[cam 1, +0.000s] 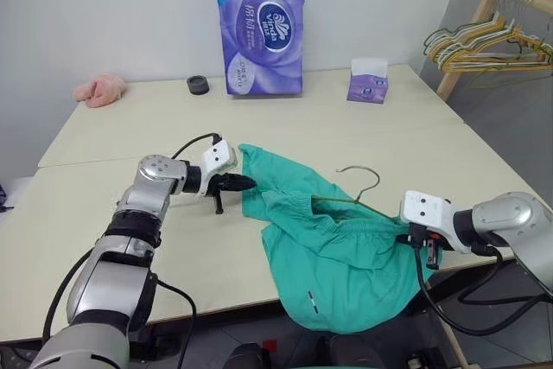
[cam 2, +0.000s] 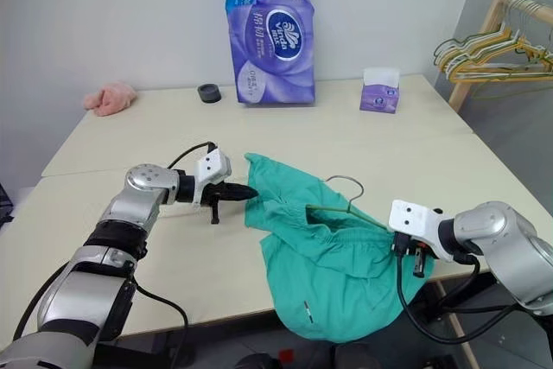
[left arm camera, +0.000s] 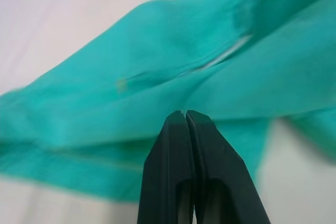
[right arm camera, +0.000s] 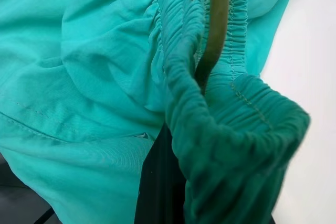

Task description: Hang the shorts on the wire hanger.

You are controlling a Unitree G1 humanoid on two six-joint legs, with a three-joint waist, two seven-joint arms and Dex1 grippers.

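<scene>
Left gripper (cam 1: 251,183) reaching level across the desk (cam 1: 363,127), jaws shut on nothing beside the shorts (cam 1: 337,257); right gripper (cam 1: 408,236) angled down, jaws clamping waistband beside wire hanger (cam 1: 359,187).

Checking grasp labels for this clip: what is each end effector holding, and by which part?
Left end effector holds nothing, its jaws shut beside the shorts' upper left edge. Right end effector is shut on the gathered waistband, where the wire hanger runs through.

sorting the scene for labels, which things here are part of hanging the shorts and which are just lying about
Job: teal-green cloth shorts; thin olive-grey wire hanger.

Lying about: purple tissue pack; small purple tissue box; pink cloth lump; black ring; bunched hangers.
</scene>
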